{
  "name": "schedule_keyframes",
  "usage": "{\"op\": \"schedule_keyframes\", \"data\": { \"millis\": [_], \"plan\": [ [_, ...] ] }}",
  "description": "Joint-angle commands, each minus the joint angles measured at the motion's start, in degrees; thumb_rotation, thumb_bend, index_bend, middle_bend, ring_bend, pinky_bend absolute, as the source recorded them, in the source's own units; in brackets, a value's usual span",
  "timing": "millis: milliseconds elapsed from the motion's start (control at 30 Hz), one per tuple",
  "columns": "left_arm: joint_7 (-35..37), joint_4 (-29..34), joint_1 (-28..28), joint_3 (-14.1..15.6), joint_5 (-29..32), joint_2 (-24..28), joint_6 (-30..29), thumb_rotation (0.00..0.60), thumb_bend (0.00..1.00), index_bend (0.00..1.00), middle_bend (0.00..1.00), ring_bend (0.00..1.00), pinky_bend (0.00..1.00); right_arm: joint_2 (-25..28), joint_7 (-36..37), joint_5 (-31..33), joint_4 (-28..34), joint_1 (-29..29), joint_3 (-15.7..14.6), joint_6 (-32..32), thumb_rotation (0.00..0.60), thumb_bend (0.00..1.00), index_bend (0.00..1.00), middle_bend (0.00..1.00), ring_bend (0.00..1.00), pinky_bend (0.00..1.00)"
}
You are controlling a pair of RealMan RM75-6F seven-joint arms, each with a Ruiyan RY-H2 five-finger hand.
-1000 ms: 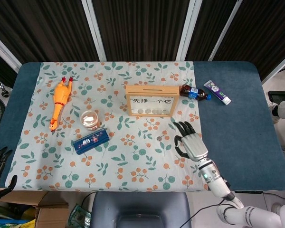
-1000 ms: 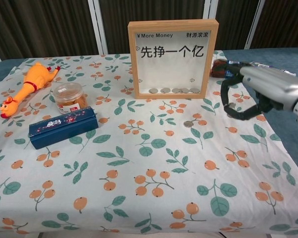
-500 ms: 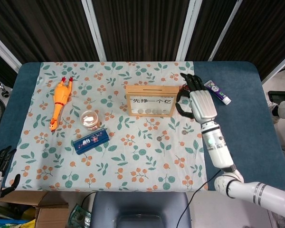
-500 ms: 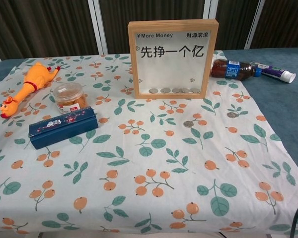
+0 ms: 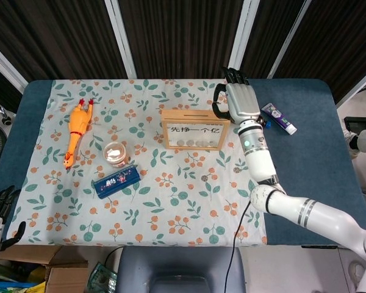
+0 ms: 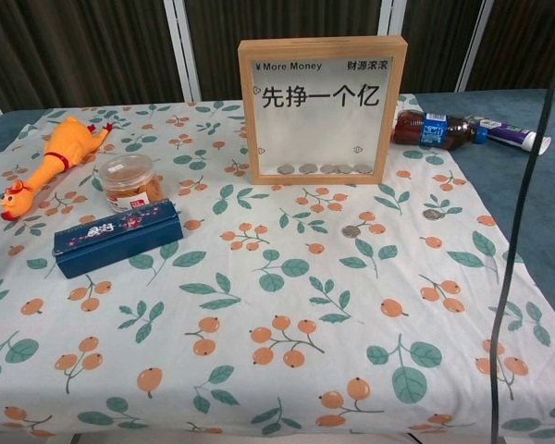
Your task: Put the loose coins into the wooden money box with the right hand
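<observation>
Lettering on the wooden money box [image 6: 322, 109]: "¥ More Money" at upper left, small Chinese characters at upper right, and large black characters "先挣一个亿" across its clear front pane. You are looking at a pale wood frame standing upright near the far middle of the table [image 5: 305, 171], on a floral tablecloth [image 6: 259, 296], with a row of coins lying inside along its bottom edge.

Loose coins: one [image 6: 351, 231] is lying on the cloth in front of the box, another [image 6: 432, 214] is sitting nearer the cloth's right edge, both well apart from the box.

Right hand [image 5: 238, 101]: you are holding it above the box's right end, fingers extended toward the far side, thumb bent toward the box; whether it is gripping a coin cannot be told.

Left hand [image 5: 1, 204]: hanging off the table's near left corner, fingers apart, holding nothing.

Other items: rubber chicken [image 6: 46, 164], lidded jar [image 6: 129, 181] with a red label too small to read, blue box [image 6: 117, 237], brown bottle [image 6: 437, 129] with blue label, toothpaste tube [image 6: 513, 136].
</observation>
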State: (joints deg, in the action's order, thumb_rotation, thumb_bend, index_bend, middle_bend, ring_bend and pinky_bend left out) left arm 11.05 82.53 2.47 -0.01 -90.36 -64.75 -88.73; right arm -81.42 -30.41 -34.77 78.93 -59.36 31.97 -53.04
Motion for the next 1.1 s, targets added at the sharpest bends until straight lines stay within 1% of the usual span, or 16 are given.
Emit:
{"op": "schedule_keyframes", "data": {
  "millis": [33, 133, 333, 800, 1100],
  "plan": [
    [0.1, 0.0, 0.0, 0.0, 0.1, 0.0, 0.1, 0.600, 0.44, 0.00, 0.00, 0.00, 0.00, -2.8, -1.7, 2.1, -4.3, -3.1, -2.4, 1.8, 0.600, 0.55, 0.73, 0.19, 0.00, 0.00],
    [0.0, 0.0, 0.0, 0.0, -0.1, 0.0, 0.1, 0.600, 0.44, 0.00, 0.00, 0.00, 0.00, -4.2, -2.0, 2.4, -6.3, -4.1, -3.9, 2.2, 0.600, 0.55, 0.73, 0.19, 0.00, 0.00],
    [0.1, 0.0, 0.1, 0.0, 0.0, 0.0, 0.1, 0.600, 0.44, 0.00, 0.00, 0.00, 0.00, -6.0, -2.4, 3.0, -8.7, -5.5, -5.9, 3.0, 0.600, 0.55, 0.73, 0.19, 0.00, 0.00],
    [0.2, -0.1, 0.1, 0.0, 0.1, 0.0, 0.0, 0.600, 0.44, 0.00, 0.00, 0.00, 0.00, -6.1, -2.9, 4.3, -8.4, -6.8, -7.6, 2.3, 0.600, 0.55, 0.70, 0.19, 0.00, 0.00],
    [0.3, -0.1, 0.1, 0.0, 0.2, 0.0, 0.0, 0.600, 0.45, 0.00, 0.00, 0.00, 0.00, -5.6, -3.3, 5.3, -8.0, -7.2, -8.4, 2.1, 0.600, 0.55, 0.58, 0.19, 0.00, 0.00]
  ]
}}
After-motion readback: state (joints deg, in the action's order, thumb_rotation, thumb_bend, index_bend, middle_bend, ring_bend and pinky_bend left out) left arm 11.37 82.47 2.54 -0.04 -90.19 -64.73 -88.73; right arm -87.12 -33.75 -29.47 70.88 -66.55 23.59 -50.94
